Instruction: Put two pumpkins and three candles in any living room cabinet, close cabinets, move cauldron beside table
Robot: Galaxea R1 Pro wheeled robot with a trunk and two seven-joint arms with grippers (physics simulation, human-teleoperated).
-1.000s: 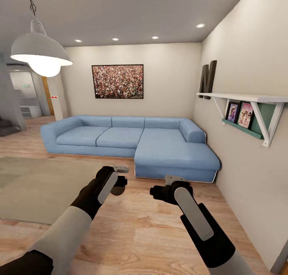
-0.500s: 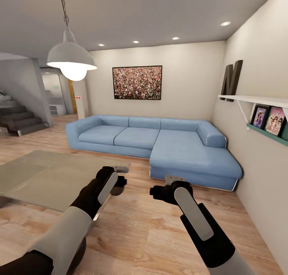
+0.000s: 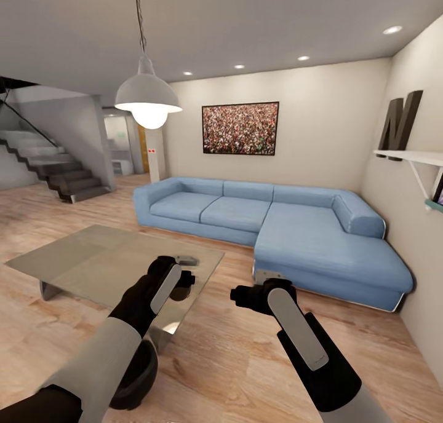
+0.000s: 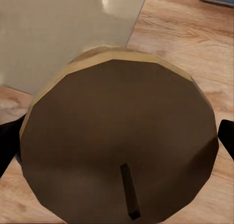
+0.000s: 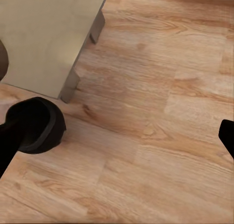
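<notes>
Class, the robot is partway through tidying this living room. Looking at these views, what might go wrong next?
1. The left gripper seems to grip a round brown thing only by its sides, just beside the glass table. If it slips, it may strike the glass.
2. The cauldron sits on the floor by the table's corner, close under the left arm. A turn of the base may knock it away.
</notes>
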